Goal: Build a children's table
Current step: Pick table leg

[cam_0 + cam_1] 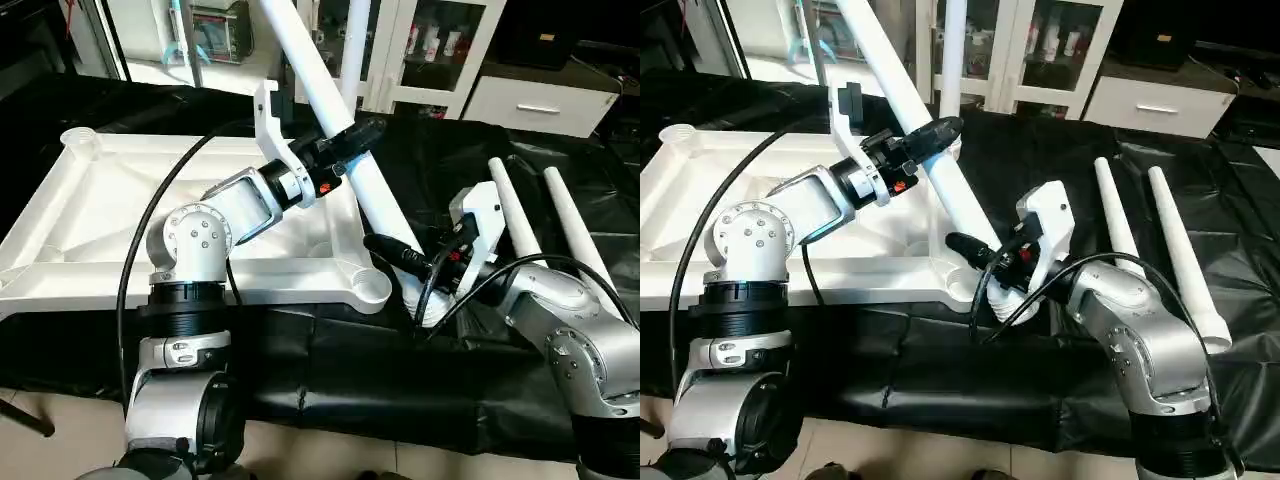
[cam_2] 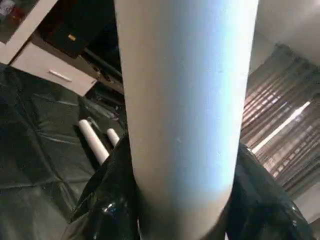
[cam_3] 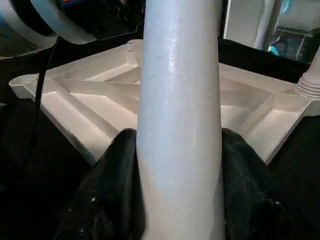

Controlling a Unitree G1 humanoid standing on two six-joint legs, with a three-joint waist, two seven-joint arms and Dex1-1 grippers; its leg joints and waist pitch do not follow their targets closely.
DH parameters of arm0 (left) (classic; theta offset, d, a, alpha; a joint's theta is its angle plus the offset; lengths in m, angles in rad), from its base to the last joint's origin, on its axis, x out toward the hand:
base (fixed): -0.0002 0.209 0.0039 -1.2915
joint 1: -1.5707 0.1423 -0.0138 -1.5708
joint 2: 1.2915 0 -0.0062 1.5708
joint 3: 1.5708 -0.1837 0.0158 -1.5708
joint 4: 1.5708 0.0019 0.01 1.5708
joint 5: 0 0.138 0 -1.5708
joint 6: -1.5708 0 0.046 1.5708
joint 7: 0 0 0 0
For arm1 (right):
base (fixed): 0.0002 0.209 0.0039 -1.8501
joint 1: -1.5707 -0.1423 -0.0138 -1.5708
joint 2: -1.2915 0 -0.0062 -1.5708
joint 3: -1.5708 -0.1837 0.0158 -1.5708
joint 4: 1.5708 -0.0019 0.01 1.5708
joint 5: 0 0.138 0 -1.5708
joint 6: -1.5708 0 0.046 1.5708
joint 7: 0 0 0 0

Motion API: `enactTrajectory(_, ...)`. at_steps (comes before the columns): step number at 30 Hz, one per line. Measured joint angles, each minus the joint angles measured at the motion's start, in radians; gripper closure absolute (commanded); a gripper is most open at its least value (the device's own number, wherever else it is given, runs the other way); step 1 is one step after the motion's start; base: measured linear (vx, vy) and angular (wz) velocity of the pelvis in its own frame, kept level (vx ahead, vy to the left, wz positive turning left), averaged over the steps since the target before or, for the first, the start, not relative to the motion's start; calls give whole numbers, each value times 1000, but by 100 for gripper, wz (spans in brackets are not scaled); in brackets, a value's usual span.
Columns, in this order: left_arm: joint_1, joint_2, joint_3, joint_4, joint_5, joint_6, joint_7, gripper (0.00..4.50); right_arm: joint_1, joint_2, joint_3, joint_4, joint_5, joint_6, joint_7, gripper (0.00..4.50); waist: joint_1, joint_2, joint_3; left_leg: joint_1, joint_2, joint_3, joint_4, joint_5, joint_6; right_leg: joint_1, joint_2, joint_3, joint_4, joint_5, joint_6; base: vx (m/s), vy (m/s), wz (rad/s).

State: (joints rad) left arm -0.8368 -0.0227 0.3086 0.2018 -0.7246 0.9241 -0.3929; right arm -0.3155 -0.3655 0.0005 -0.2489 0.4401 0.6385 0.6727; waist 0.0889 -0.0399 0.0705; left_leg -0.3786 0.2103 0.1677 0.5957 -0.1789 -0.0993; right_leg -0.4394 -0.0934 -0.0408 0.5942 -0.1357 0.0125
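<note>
tabletop [image 1: 120, 215] left, two legs [image 1: 545, 225] right, on work table [image 1: 420, 160]

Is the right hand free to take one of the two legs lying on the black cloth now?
Probably not yet. The right hand is shut on the tilted leg, which the left hand also grips. The two spare legs lie uncovered beside the right arm.

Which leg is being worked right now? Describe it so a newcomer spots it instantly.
Start at the white tabletop lying underside up on the black-draped table. Off its near right corner a long white leg slants up and away. Unlike the two spare legs lying flat to the right, it is clamped by both grippers.
</note>
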Motion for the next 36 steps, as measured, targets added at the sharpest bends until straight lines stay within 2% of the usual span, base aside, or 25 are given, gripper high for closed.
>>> enactTrajectory(2, -5, 1, 0, 5, 0, -5, 6, 271, -6, 3, 0, 11, 1, -3, -2, 199, 0, 0, 0, 0, 0, 0, 0, 0, 0, 0, 0, 0, 0, 0, 0, 0, 0, 0)
enactTrajectory(5, -9, 25, 1, 25, 31, -37, 21, 273, -7, 23, -36, 17, 43, 10, -12, 197, -1, 1, 0, 0, 0, 0, 0, 0, 0, 0, 0, 0, 0, 0, 0, 0, 0, 0)
enactTrajectory(7, -9, 40, -1, 36, 59, -59, 32, 276, -7, 28, -91, 14, 114, 48, -11, 162, -1, 1, 0, 0, 0, 0, 0, 0, 0, 0, 0, 0, 0, 0, 0, 0, 0, 0)
enactTrajectory(9, -11, 49, -2, 40, 70, -66, 37, 276, -10, 29, -153, 7, 194, 96, -10, 158, 0, 1, -1, 0, 0, 0, 1, 0, 0, 0, 0, 0, 0, 1, 0, 0, 0, 0)
enactTrajectory(10, -11, 54, -2, 40, 72, -68, 37, 276, -13, 28, -175, 2, 225, 115, -10, 133, 1, 2, -1, 0, 0, 0, 1, 0, 0, 0, 0, 0, 0, 1, -1, 0, 0, 0)
enactTrajectory(12, -12, 67, -11, 39, 73, -71, 37, 276, -20, 1, -215, -11, 306, 176, 6, 122, 2, 1, -1, 0, 0, 0, 1, 0, 1, 0, 0, 0, 1, 1, -1, 0, 0, 0)
enactTrajectory(15, -13, 77, -34, 40, 86, -75, 35, 276, -40, -107, -293, 22, 408, 292, 62, 105, 6, 0, -2, 0, 0, 0, 5, 0, 1, 2, 0, 0, 1, 1, -1, 0, 0, 0)
enactTrajectory(17, -16, 79, -39, 40, 92, -77, 35, 276, -43, -132, -325, 39, 425, 320, 77, 86, 6, -1, -2, 0, 1, 0, 6, 0, 1, 2, 0, 0, 2, 1, -2, 0, 0, 0)
enactTrajectory(19, -28, 77, -44, 39, 92, -77, 34, 276, -43, -166, -307, 68, 410, 343, 99, 65, 6, -1, -2, 0, 1, 0, 7, 0, 1, 3, 0, 0, 2, 2, -1, 0, 0, 0)
enactTrajectory(22, -39, 78, -57, 37, 92, -77, 25, 276, -44, -206, -237, 75, 354, 344, 110, 64, 2, -2, -3, -1, 1, 0, 7, 0, 1, 3, 0, 0, 2, 2, 2, 0, 0, 0)
enactTrajectory(24, -39, 83, -72, 37, 93, -77, 25, 276, -58, -198, -193, 75, 347, 342, 107, 64, -1, -4, -3, -3, 1, 0, 7, 0, 1, 2, 0, 0, 3, 2, 3, 0, 0, 0)
enactTrajectory(30, -66, 94, -100, 37, 121, -76, 37, 276, -132, -180, -144, 77, 343, 360, 74, 64, 4, -7, -4, -4, 2, 0, 10, 2, 3, 1, 0, 0, 3, 3, 2, 0, 0, 0)
enactTrajectory(36, -80, 91, -122, 11, 135, -76, 59, 276, -175, -120, -56, 116, 246, 328, 15, 64, 10, -13, -8, -6, 2, 0, 12, 2, 3, 1, -1, 0, 2, 6, -2, 0, 0, 0)
